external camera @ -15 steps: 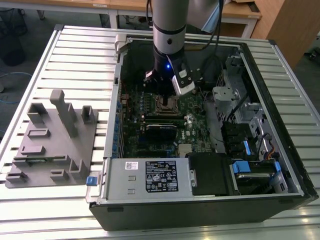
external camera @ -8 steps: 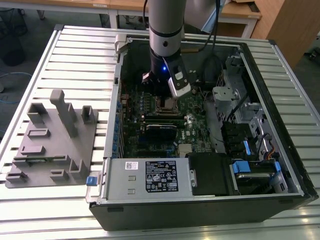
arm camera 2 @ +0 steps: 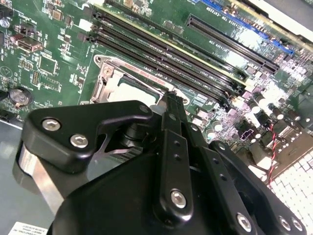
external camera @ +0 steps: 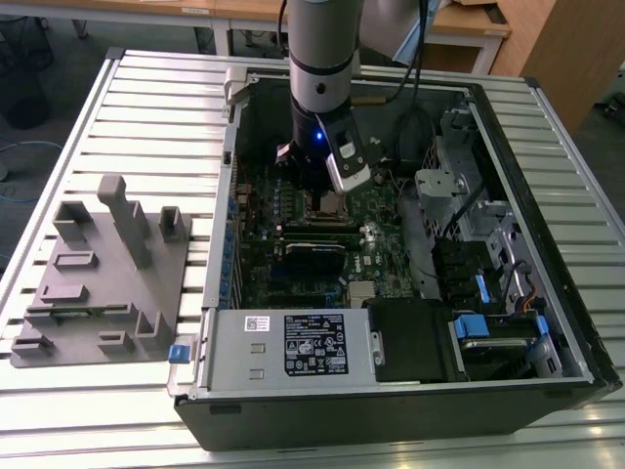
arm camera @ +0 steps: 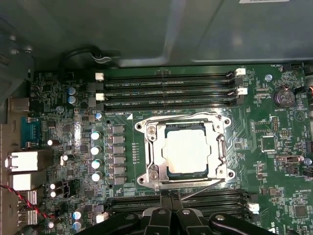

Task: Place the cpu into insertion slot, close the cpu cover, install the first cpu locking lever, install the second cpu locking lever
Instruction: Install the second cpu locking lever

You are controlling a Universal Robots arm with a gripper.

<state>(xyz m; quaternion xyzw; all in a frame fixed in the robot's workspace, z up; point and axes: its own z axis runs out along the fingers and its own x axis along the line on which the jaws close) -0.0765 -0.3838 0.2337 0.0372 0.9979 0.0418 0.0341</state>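
Note:
The cpu (arm camera: 187, 152) lies in the insertion slot (arm camera: 183, 182) on the green board, its silvery top showing through the cut-out. The cpu cover (arm camera: 217, 147) lies flat around it. One thin wire lever (arm camera: 183, 116) runs along the socket's far side. Another lever (arm camera: 205, 188) slants from the socket's near corner toward my fingertips. My gripper (arm camera: 171, 197) is shut, its tips right at the socket's near edge beside that lever; whether they touch it I cannot tell. In the second wrist view the black gripper (arm camera 2: 172, 100) reaches to the cpu (arm camera 2: 128, 92). In the exterior view the gripper (external camera: 320, 200) stands inside the case.
Long black memory slots (arm camera: 168, 88) flank the socket on both sides. The open computer case (external camera: 547, 195) has walls all round, with a drive cage and cables on the exterior view's right. A grey fixture (external camera: 107, 274) sits on the slatted table at the exterior view's left.

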